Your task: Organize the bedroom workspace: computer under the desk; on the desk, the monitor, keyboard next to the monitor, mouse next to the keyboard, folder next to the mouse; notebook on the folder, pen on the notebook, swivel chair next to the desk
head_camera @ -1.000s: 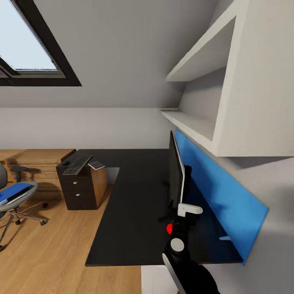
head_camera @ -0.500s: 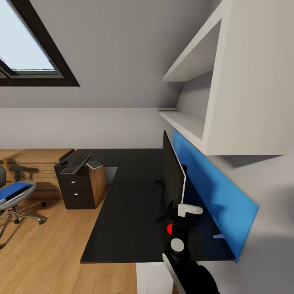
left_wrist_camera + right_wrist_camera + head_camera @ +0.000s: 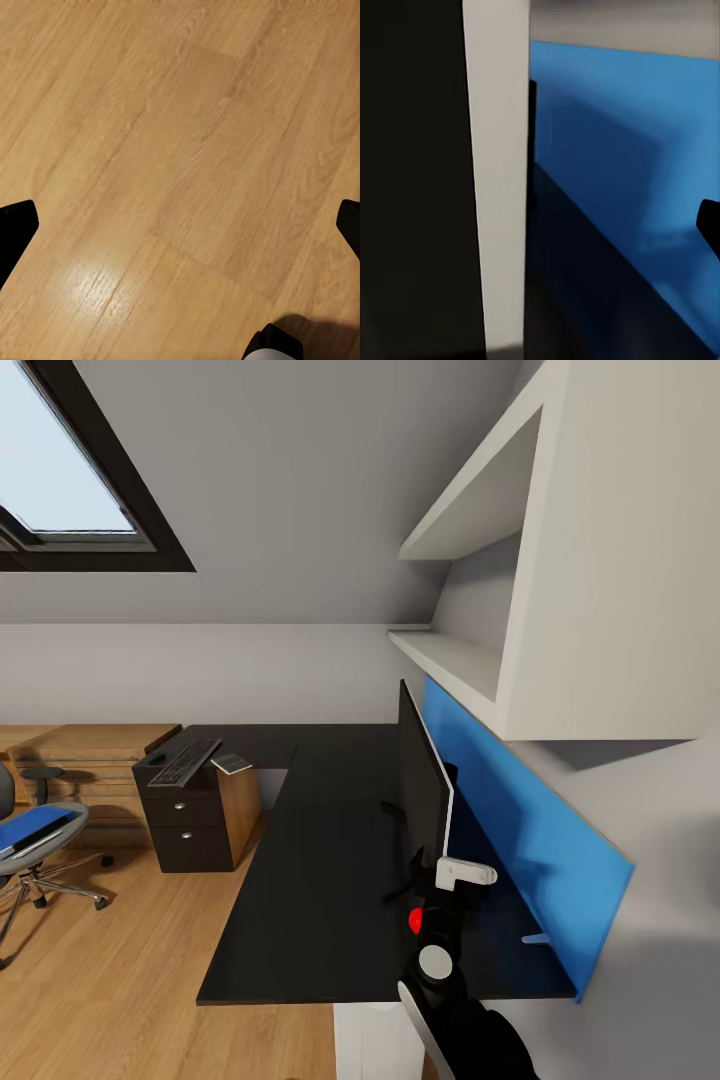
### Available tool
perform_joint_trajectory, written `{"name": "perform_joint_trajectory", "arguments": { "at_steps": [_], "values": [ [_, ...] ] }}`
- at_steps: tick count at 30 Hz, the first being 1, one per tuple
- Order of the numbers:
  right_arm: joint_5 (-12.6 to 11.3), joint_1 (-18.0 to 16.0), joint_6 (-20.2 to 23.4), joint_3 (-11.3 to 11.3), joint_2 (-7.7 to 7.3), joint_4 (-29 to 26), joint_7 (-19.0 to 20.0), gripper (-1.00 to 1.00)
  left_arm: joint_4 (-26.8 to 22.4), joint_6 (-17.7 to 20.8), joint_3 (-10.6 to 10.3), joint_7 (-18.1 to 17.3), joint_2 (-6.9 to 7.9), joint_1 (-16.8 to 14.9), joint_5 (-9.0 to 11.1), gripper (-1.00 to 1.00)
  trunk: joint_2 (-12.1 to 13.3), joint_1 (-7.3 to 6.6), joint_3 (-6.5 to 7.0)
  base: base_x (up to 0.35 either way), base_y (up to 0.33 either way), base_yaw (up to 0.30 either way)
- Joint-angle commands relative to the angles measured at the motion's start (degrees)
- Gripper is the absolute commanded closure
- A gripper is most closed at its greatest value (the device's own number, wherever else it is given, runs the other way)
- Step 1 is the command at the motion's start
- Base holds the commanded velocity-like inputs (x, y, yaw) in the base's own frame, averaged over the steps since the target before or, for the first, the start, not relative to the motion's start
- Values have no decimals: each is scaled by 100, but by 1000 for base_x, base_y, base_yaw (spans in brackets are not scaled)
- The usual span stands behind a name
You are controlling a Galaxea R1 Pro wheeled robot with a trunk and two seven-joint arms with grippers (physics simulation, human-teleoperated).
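Note:
The black monitor stands edge-on on the glossy black desk, close to the blue wall panel. My right gripper is beside its near end; in the right wrist view the monitor's pale edge lies between the wide-apart jaws, and one fingertip shows. The keyboard and the grey notebook lie on the desk's far wing, with a small dark mouse beside the keyboard. The blue folder rests on the swivel chair. My left gripper hangs open over bare floor. Computer and pen are out of view.
White wall shelves overhang the desk's right side above the blue wall panel. A black drawer unit sits under the far wing, with a wooden chest behind the chair. Wooden floor spreads left of the desk.
From one second to half a second ago the whole picture shifted slightly, so the camera moved. Nothing has visibly changed since.

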Motion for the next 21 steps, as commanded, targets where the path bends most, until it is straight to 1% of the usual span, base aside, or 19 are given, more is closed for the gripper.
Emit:
{"name": "perform_joint_trajectory", "arguments": {
  "at_steps": [1, 18, 21],
  "values": [
    [-13, -6, 42, 12, -3, -9, -35, -100, 3, -17, 43, 2, -1, -4, -27, -100, -5, 0, -7, 0, 0, 0],
    [-13, -6, 39, 2, -13, -14, -35, -100, 3, -17, 43, 2, -1, -4, -27, -100, -5, 0, -7, 0, 0, 0],
    [-13, -6, 36, 3, -13, -14, -32, -100, 3, -15, 43, 2, -1, -4, -27, -100, -5, 0, -7, -168, 0, 0]
  ]
}}
